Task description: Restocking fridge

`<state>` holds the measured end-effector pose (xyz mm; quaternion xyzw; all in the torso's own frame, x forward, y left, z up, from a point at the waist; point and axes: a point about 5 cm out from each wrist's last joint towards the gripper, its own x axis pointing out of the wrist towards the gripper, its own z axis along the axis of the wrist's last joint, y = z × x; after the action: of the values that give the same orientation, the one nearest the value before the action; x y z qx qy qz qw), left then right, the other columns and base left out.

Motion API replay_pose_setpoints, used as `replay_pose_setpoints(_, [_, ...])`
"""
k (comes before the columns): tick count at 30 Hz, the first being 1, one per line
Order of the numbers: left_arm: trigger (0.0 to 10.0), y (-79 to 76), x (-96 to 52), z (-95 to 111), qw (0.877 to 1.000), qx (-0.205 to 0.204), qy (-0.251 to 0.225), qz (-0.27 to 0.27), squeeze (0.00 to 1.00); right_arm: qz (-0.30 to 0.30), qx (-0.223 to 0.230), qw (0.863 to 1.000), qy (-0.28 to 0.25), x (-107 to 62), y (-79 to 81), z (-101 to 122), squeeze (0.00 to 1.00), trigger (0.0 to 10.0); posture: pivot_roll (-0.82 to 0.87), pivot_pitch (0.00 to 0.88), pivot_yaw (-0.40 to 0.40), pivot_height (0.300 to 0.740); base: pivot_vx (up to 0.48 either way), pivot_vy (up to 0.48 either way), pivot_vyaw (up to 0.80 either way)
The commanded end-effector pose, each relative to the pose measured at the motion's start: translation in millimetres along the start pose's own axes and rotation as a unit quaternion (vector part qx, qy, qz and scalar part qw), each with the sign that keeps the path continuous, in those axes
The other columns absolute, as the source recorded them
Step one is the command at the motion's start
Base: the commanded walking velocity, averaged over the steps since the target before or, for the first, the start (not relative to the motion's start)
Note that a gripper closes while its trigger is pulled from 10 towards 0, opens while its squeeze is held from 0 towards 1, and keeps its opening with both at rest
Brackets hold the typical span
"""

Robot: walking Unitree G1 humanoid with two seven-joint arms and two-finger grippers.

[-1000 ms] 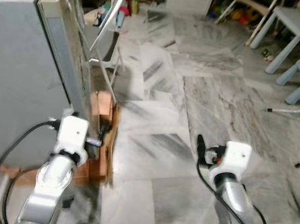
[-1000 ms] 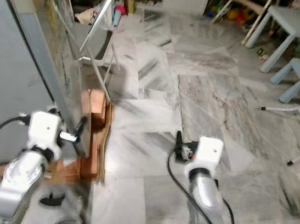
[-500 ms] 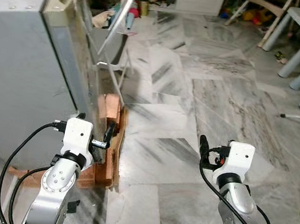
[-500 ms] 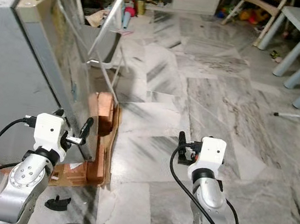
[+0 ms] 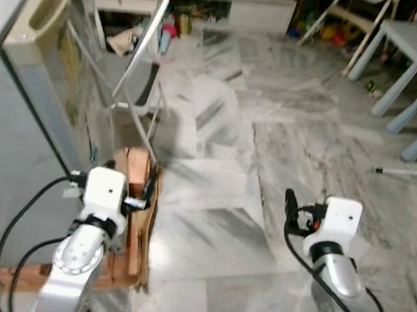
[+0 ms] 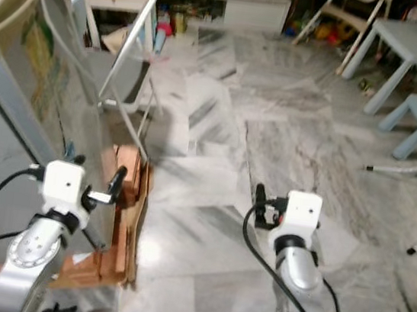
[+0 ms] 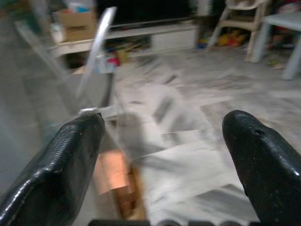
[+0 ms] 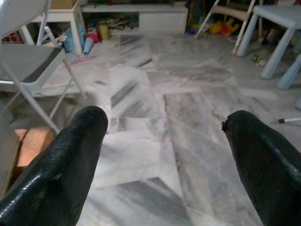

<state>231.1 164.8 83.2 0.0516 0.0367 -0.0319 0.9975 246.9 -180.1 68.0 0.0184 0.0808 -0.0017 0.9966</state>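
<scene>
Hands both hang empty with fingers spread: left hand (image 7: pixel 160 155) raised beside the grey fridge (image 5: pixel 16 100), probably poised for its door, right hand (image 8: pixel 164 155) over marble floor (image 5: pixel 273 134). Flattened cardboard (image 5: pixel 135 216) leans against the fridge's foot.

The camera has turned a little, so the fridge (image 5: pixel 16 100) now sits further left, and more marble floor (image 5: pixel 273 134) is visible.

Even indoor light, soft glare on marble floor (image 5: pixel 214 226), left wrist view motion-blurred, head views slightly soft
</scene>
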Motion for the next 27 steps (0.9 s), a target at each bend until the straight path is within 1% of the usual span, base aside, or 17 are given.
replay_pose_setpoints(1, [10.0, 8.3, -2.3, -3.3, 0.999, 0.005, 0.010, 0.037, 0.00, 0.001, -0.004, 1.000, 0.003, -0.8, 0.6, -0.2, 0.00, 10.0, -0.02, 0.054, -0.030, 0.740, 0.000, 0.000, 0.00])
replay_pose_setpoints(2, [10.0, 8.3, -2.3, -3.3, 0.999, 0.005, 0.010, 0.037, 0.00, 0.001, -0.004, 1.000, 0.003, -0.8, 0.6, -0.2, 0.00, 10.0, -0.02, 0.054, -0.030, 0.740, 0.000, 0.000, 0.00])
replay_pose_setpoints(3, [10.0, 14.1, -1.8, -3.9, 0.998, 0.006, 0.014, 0.062, 0.00, 0.002, -0.004, 1.000, 0.004, -1.1, 0.8, -0.3, 0.00, 10.0, -0.02, 0.055, -0.031, 0.740, 0.000, 0.000, 0.00])
replay_pose_setpoints(5, [10.0, 20.0, -0.6, -4.5, 0.996, 0.009, 0.018, 0.085, 0.00, 0.003, -0.004, 1.000, 0.006, -1.5, 1.0, -0.7, 0.00, 10.0, -0.02, 0.055, -0.031, 0.740, 0.000, 0.000, 0.00])
replay_pose_setpoints(6, [10.0, 25.5, 0.3, -4.8, 0.994, 0.011, 0.022, 0.105, 0.00, 0.004, -0.003, 1.000, 0.007, -1.8, 1.3, -0.6, 0.00, 10.0, -0.02, 0.059, -0.030, 0.740, 0.000, 0.000, 0.00])
replay_pose_setpoints(7, [10.0, 26.6, 0.3, -4.8, 0.994, 0.011, 0.023, 0.109, 0.00, 0.005, -0.003, 1.000, 0.007, -2.1, 1.4, -0.5, 0.00, 10.0, -0.02, 0.063, -0.029, 0.740, 0.000, 0.000, 0.00])
replay_pose_setpoints(9, [10.0, 27.0, 2.4, -5.3, 0.994, 0.001, 0.026, 0.104, 0.00, 0.018, -0.016, 1.000, 0.003, -3.6, 2.9, 0.4, 0.00, 10.0, -0.02, 0.064, -0.028, 0.740, 0.000, 0.000, 0.00])
replay_pose_setpoints(10, [10.0, 26.8, 3.4, -4.9, 0.995, -0.001, 0.025, 0.101, 0.00, 0.018, -0.016, 1.000, 0.003, -4.2, 3.1, 0.3, 0.00, 10.0, -0.02, 0.065, -0.028, 0.740, 0.000, 0.000, 0.00])
replay_pose_setpoints(14, [10.0, 21.0, 9.0, -1.7, 0.996, -0.011, 0.019, 0.082, 0.00, 0.013, -0.015, 1.000, 0.007, -6.5, 3.2, -1.4, 0.00, 10.0, -0.03, 0.072, -0.025, 0.740, 0.000, 0.000, 0.80])
replay_pose_setpoints(16, [10.0, 20.4, 10.3, -0.8, 0.996, -0.006, 0.018, 0.083, 0.00, 0.009, -0.011, 1.000, 0.009, -7.1, 2.9, -2.0, 0.00, 10.0, -0.03, 0.073, -0.025, 0.740, 0.000, 0.000, 0.46])
replay_pose_setpoints(18, [10.0, 20.4, 11.2, -0.5, 0.996, -0.005, 0.018, 0.086, 0.00, 0.009, -0.012, 1.000, 0.009, -7.5, 2.7, -2.0, 0.00, 10.0, -0.03, 0.074, -0.024, 0.740, 0.000, 0.000, 0.00])
replay_pose_setpoints(21, [10.0, 22.5, 17.0, 0.4, 0.996, -0.012, 0.020, 0.090, 0.00, 0.009, -0.013, 1.000, 0.011, -8.6, 1.9, -2.6, 0.00, 10.0, -0.03, 0.074, -0.026, 0.740, 0.000, 0.000, 0.00])
replay_pose_setpoints(27, [10.0, 17.1, 26.2, 5.8, 0.999, -0.031, 0.011, 0.043, 0.00, 0.011, -0.013, 1.000, 0.014, -8.9, 2.5, -2.6, 0.00, 10.0, -0.03, 0.081, -0.032, 0.740, 0.000, 0.000, 0.00])
